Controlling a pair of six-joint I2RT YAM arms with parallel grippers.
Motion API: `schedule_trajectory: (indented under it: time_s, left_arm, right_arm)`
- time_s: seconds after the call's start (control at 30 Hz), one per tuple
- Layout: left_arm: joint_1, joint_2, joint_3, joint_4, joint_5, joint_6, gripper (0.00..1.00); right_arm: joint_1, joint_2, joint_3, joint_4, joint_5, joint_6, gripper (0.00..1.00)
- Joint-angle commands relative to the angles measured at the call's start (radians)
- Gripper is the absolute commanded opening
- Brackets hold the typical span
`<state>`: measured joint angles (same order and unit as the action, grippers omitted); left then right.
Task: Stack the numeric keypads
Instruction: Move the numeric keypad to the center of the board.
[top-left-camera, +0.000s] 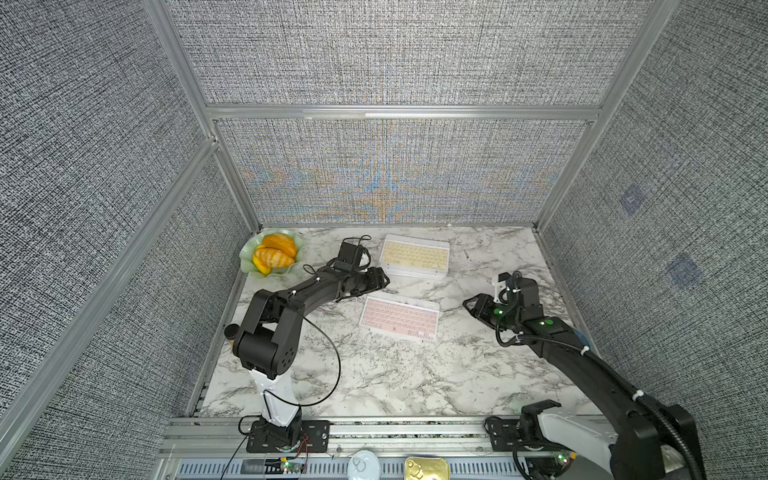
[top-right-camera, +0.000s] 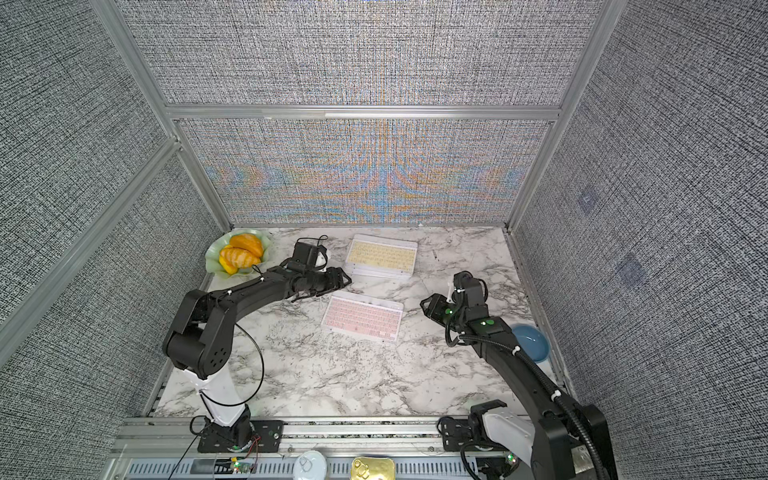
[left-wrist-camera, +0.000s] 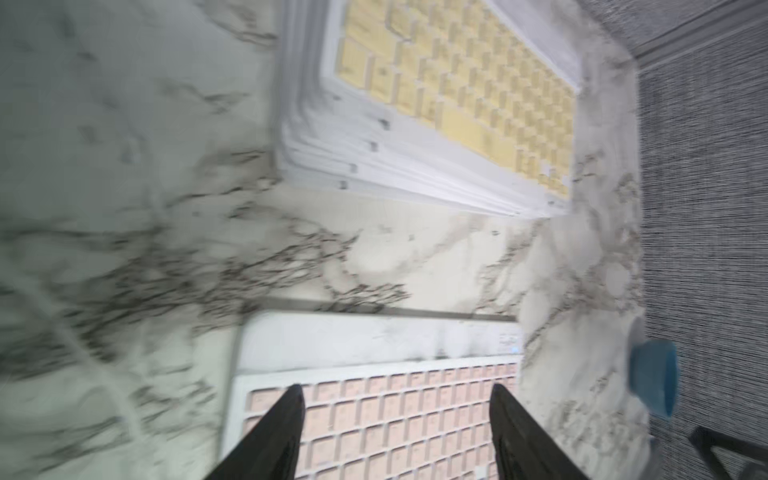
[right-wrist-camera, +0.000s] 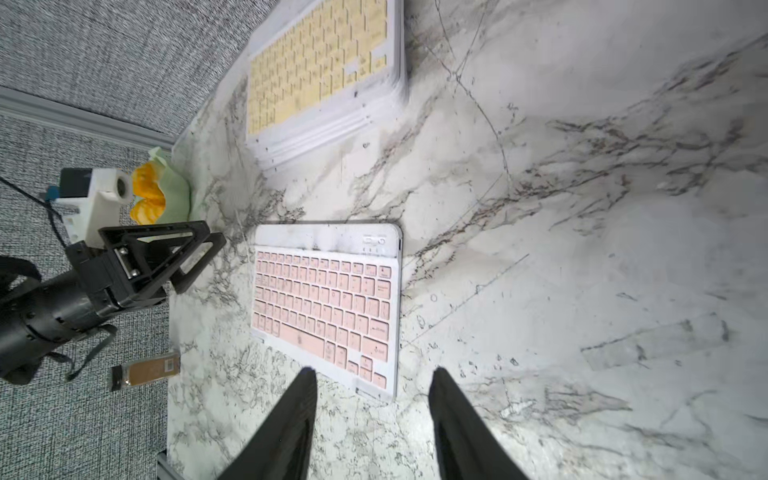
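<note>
A stack of numeric keypads (top-left-camera: 415, 257) (top-right-camera: 382, 254) with a pale yellow one on top (left-wrist-camera: 457, 83) (right-wrist-camera: 320, 62) stands at the back of the marble table (top-left-camera: 374, 374). A pink keypad (top-left-camera: 399, 318) (top-right-camera: 362, 316) lies alone, flat, in front of the stack. My left gripper (top-left-camera: 385, 280) (top-right-camera: 348, 280) hovers by the pink keypad's far left corner. In the blurred left wrist view its jaws (left-wrist-camera: 397, 397) are open above the pink keys (left-wrist-camera: 395, 424). My right gripper (top-left-camera: 467, 303) (top-right-camera: 424, 304) is open just off the pink keypad's right end (right-wrist-camera: 374, 374), holding nothing.
A green plate of orange fruit (top-left-camera: 270, 253) sits in the back left corner. A blue bowl (top-right-camera: 530, 343) (left-wrist-camera: 652, 378) is by the right wall, behind my right arm. A brown bottle (top-left-camera: 230, 331) (right-wrist-camera: 145, 370) stands at the left edge. Two tins (top-left-camera: 363, 465) (top-left-camera: 427, 468) rest past the front rail.
</note>
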<state>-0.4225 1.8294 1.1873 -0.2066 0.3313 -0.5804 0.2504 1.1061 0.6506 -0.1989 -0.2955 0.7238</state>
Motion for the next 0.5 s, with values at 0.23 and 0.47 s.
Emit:
schedule_trajectory:
  time_s: [0.23, 0.47]
  left_arm:
    - [0.015, 0.029, -0.051, -0.133, -0.114, 0.132, 0.71]
    - [0.003, 0.019, -0.1, -0.085, -0.064, 0.136, 0.71]
  right_arm:
    - [0.041, 0.078, -0.017, 0.091, 0.001, 0.003, 0.48]
    - [0.074, 0.114, -0.035, 0.115, 0.001, 0.011, 0.48]
